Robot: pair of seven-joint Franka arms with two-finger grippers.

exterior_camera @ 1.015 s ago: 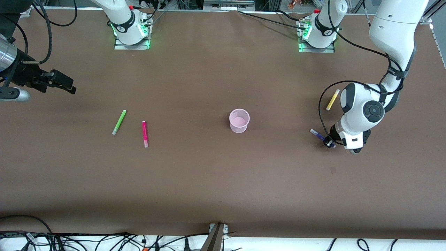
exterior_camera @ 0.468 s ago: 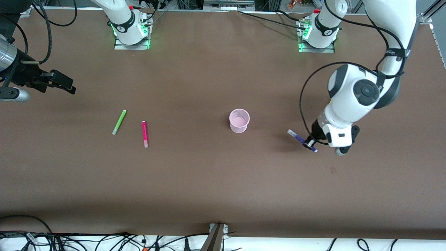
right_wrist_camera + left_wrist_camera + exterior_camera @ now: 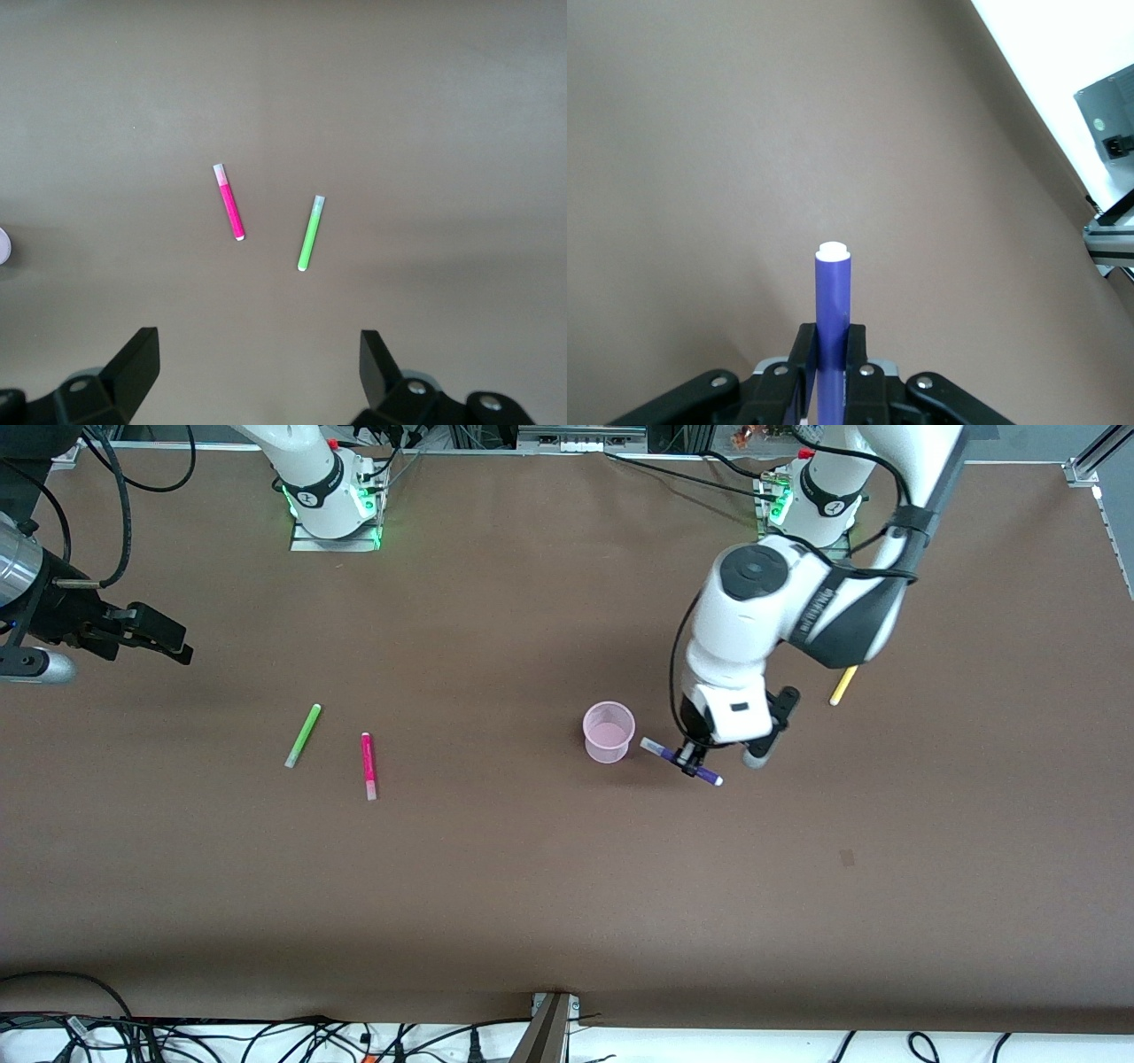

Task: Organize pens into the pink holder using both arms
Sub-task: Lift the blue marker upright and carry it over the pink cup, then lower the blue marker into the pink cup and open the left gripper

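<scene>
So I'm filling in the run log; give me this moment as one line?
left gripper: shut on purple pen, beside pink holder | right gripper: open, waiting | green pen, magenta pen, yellow pen: on table

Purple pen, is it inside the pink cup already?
No, the purple pen is pinched in the left gripper beside the pink cup, not in it.

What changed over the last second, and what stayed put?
The left gripper, fingers shut on the purple pen, carried it from the left arm's end of the table toward the pink holder and is now right beside it; the pen is not in yet. The yellow pen, green pen and magenta pen stayed where they lay. The right gripper waited, fingers open.
</scene>
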